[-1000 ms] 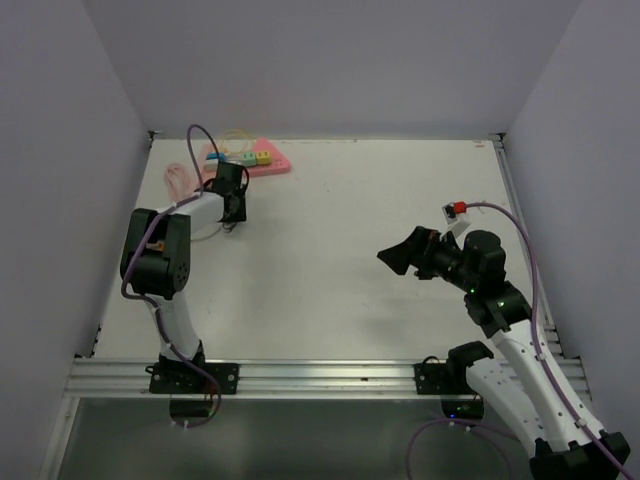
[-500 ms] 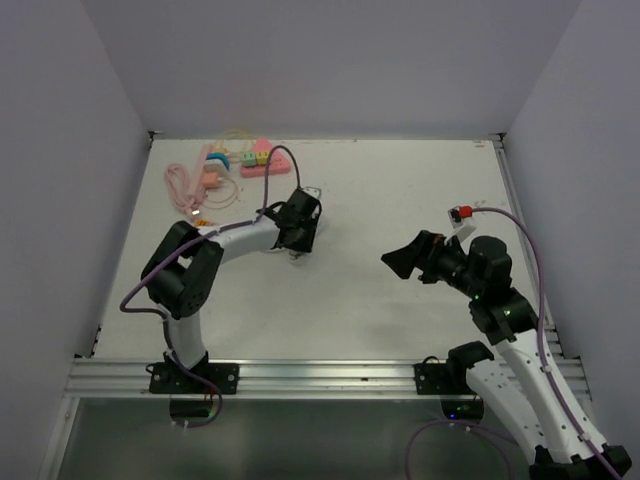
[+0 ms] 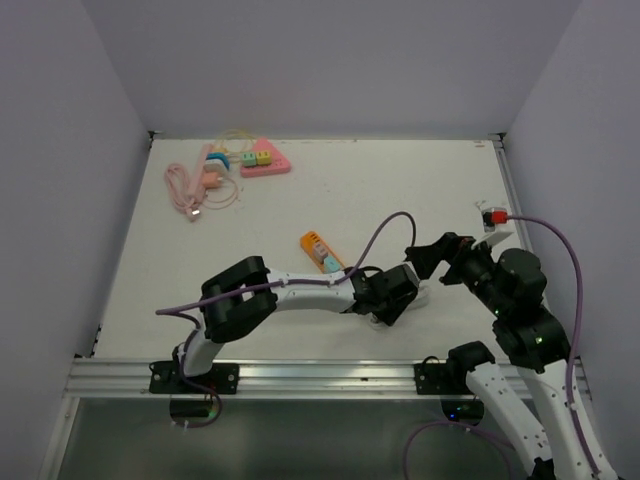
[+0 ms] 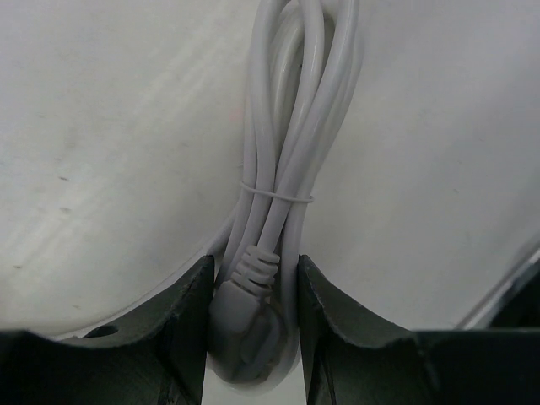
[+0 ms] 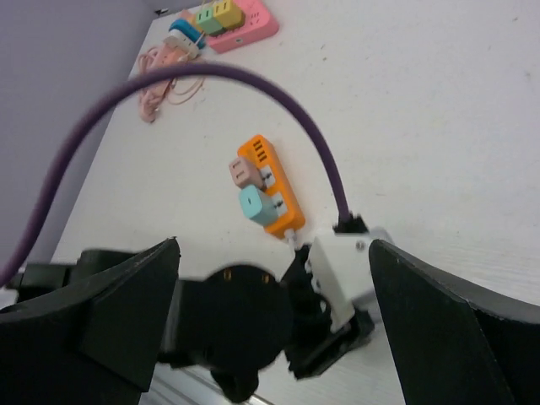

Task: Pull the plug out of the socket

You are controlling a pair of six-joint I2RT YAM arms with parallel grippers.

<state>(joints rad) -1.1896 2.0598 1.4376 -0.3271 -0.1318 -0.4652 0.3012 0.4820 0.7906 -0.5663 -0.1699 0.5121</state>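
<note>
1. The orange power strip (image 3: 322, 252) lay flat near the middle of the table (image 3: 420, 180), a little toward the near edge, with its long side running from far-left to near-right.
2. Two plugs sat in its sockets side by side: a pink plug (image 5: 243, 171) farther from the arms and a teal plug (image 5: 253, 205) nearer them. Neither gripper touched either plug.
3. The left gripper (image 3: 392, 300) lay low over the table just beyond the strip's near-right end, its arm stretched across from the near-left corner.
4. In the left wrist view, the left gripper's jaws were narrowed onto a bundled white cord (image 4: 283, 160) tied with a thin band. The cord's moulded end filled the gap, and both fingers (image 4: 192, 321) pressed against the bundle.
5. Whether that cord belonged to the orange strip could not be told.
6. The right gripper (image 3: 437, 252) hovered near the right edge, close to the left gripper and pointing toward the strip. Its jaws were spread wide and held nothing.
7. In the right wrist view, its two dark fingers (image 5: 126, 295) framed the left gripper and the strip beyond.
8. In the far-left corner lay a pink power strip (image 3: 262, 158) with coloured plugs in it, and a coiled pink cable (image 3: 185, 190) lay beside it toward the left edge.
</note>
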